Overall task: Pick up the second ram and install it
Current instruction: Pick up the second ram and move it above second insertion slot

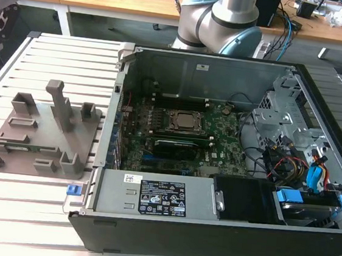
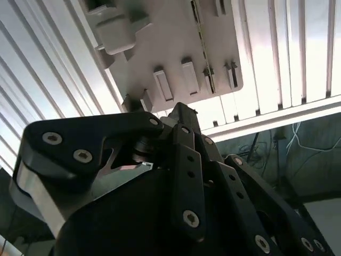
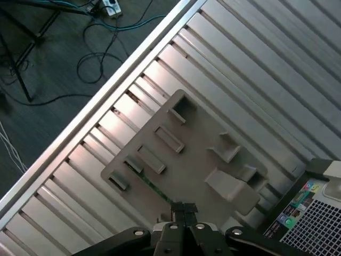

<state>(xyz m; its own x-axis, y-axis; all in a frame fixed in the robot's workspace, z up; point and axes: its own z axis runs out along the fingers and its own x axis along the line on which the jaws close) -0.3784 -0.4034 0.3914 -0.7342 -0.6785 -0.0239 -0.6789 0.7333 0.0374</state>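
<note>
- Fingers (image 3: 179,209) closed together, nothing held; they hang over the grey fixture tray (image 3: 202,154).
- Second ram (image 3: 153,186) stands on edge in a tray slot, well below the fingertips and not touching them.
- Tray lies on the slatted counter (image 1: 40,212), at the exterior view's left of the open computer case (image 1: 207,71).

A robotics lab is indicated: a grey fixture tray (image 3: 181,154) is seen beneath the gripper (image 3: 184,209) on a slatted metal desk (image 1: 40,212), an opened computer case (image 1: 218,145) beside it, cables (image 3: 101,53) strewn over the floor (image 3: 42,122).
</note>
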